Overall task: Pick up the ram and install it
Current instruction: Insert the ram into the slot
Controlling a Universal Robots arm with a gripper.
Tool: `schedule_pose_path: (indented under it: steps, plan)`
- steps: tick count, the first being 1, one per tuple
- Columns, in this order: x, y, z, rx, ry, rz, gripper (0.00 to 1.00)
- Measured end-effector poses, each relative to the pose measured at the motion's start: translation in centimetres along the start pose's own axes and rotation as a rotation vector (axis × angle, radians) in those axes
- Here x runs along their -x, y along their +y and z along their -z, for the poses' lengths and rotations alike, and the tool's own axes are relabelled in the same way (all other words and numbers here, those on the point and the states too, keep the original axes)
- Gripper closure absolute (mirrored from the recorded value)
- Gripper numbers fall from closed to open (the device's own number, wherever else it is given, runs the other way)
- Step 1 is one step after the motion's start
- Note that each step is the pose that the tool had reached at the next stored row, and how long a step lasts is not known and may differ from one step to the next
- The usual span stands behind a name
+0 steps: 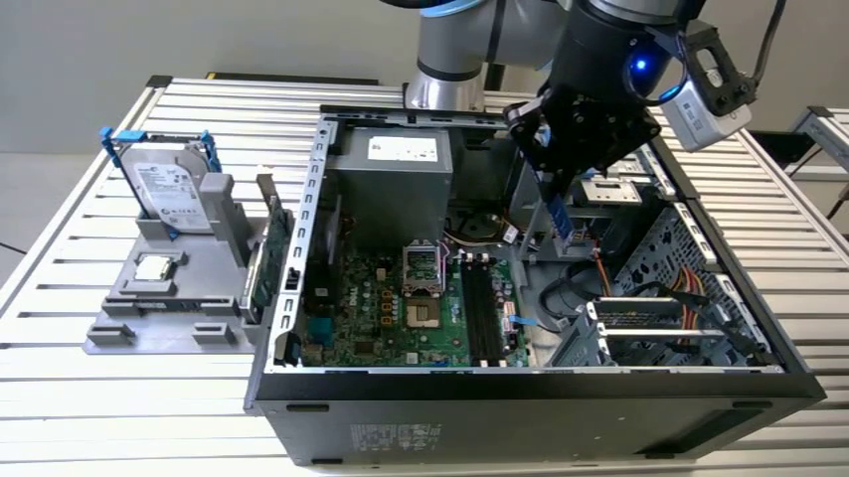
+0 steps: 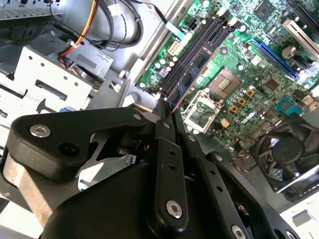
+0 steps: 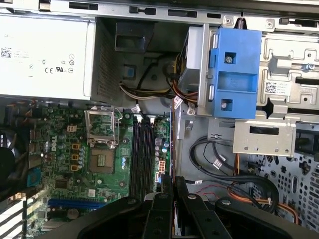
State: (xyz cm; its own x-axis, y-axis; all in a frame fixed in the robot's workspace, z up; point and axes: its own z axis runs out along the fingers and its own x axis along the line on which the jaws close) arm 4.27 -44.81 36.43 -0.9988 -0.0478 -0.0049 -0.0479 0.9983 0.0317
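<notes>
**RAM HELD IN GRIPPER ABOVE OPEN CASE**

The ram (image 1: pixel 563 217) hangs over the open computer case (image 1: pixel 531 407). In the exterior view its long axis runs from 12 to 6 o'clock and appears close to upright. The gripper (image 1: pixel 552 184) sits at 12 o'clock of the ram, jaws clamped on its upper end. In both wrist views the stick projects beyond the gripper tip, edge-on in the first and with its chips showing in the second. The memory slots (image 1: pixel 480 308) lie at 7 o'clock from the ram and apart from it, their long axes flat on the motherboard (image 1: pixel 385 308). The ram is not yet seated.
</notes>
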Motion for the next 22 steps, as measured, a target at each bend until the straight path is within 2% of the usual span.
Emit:
schedule_pose_path:
  steps: [22]
  plan:
    - [-0.37,0.07,-0.93,-0.0008,-0.0017,-0.023,1.00]
